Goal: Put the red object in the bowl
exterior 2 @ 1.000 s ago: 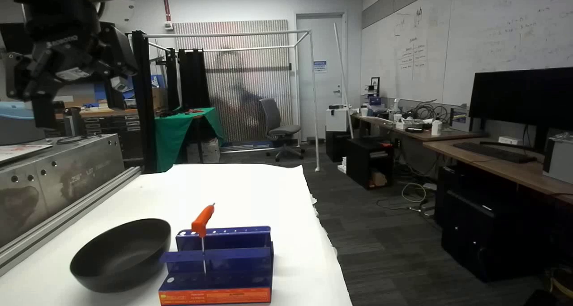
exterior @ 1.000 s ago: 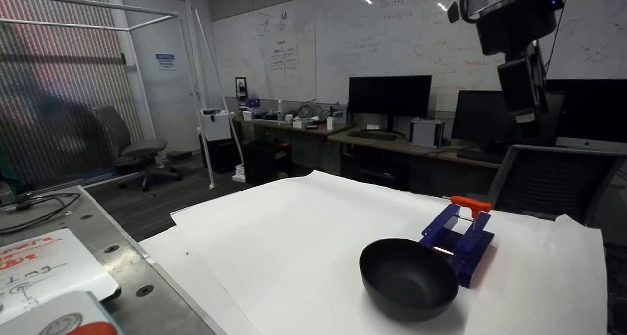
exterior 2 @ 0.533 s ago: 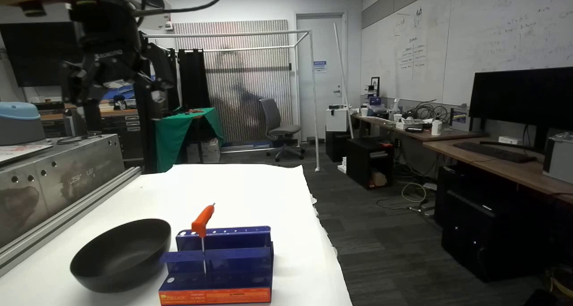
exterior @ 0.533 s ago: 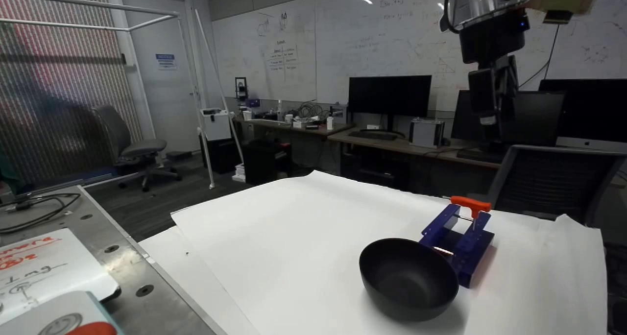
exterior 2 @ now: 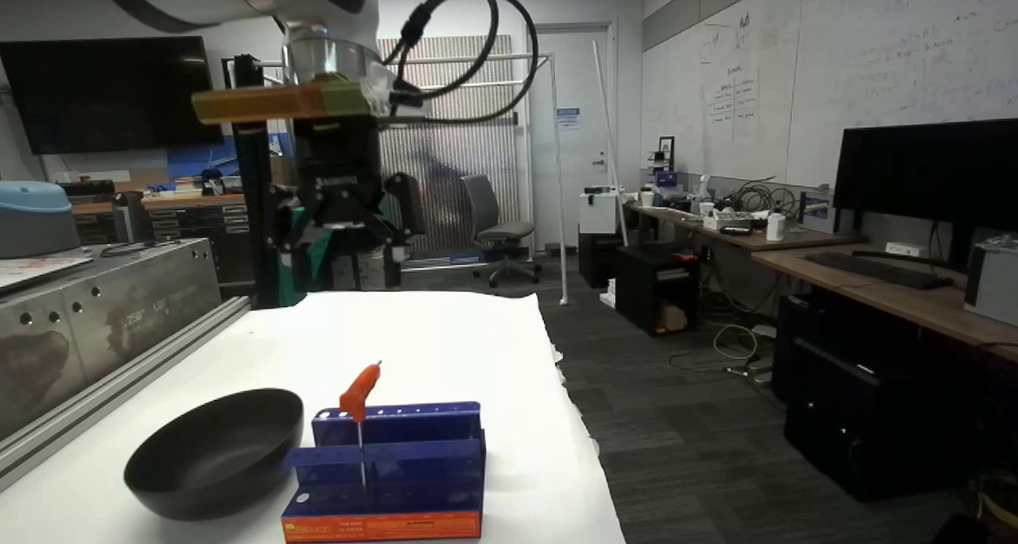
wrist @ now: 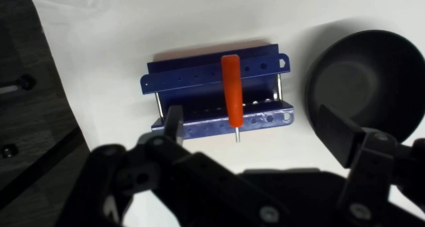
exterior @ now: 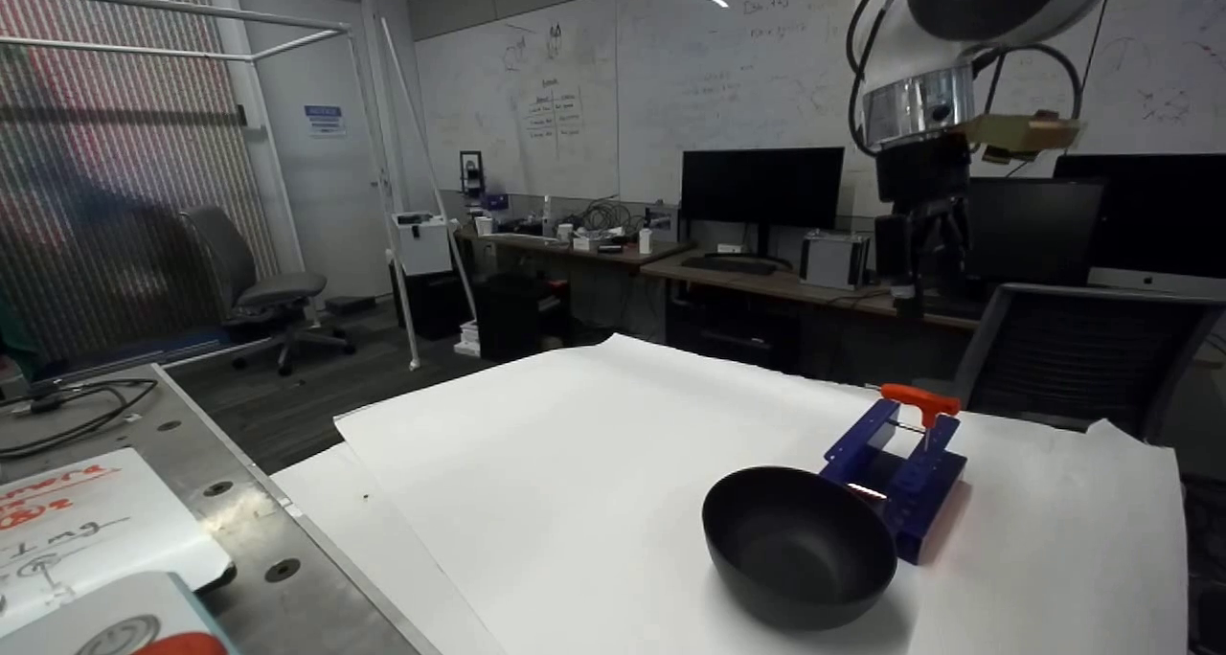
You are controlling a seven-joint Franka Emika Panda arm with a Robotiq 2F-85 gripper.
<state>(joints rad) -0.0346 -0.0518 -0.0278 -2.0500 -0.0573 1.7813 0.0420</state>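
The red object (exterior: 921, 402) is a red-orange T-shaped handle on a thin metal shaft. It stands upright in the blue holder (exterior: 905, 487). In an exterior view the handle (exterior 2: 361, 391) sits above the holder's top. In the wrist view the red handle (wrist: 233, 92) lies between the finger lines, ahead of the fingertips. The black bowl (exterior: 800, 550) stands right beside the holder and looks empty; it also shows in the wrist view (wrist: 352, 82) at the right. My gripper (exterior 2: 346, 273) points down, open and empty, well above the table. Its fingers (wrist: 255, 129) are wide apart.
White paper (exterior: 575, 463) covers the table under the bowl and holder. A metal block (exterior 2: 103, 305) runs along one table side, with a whiteboard sheet (exterior: 96, 530) on it. Desks with monitors (exterior: 763, 186) and a chair (exterior: 1082, 358) stand beyond the table.
My gripper has come down and swung over toward the holder, moving right in an exterior view, and now points more straight down. It stays open. The red object, holder and bowl have not moved.
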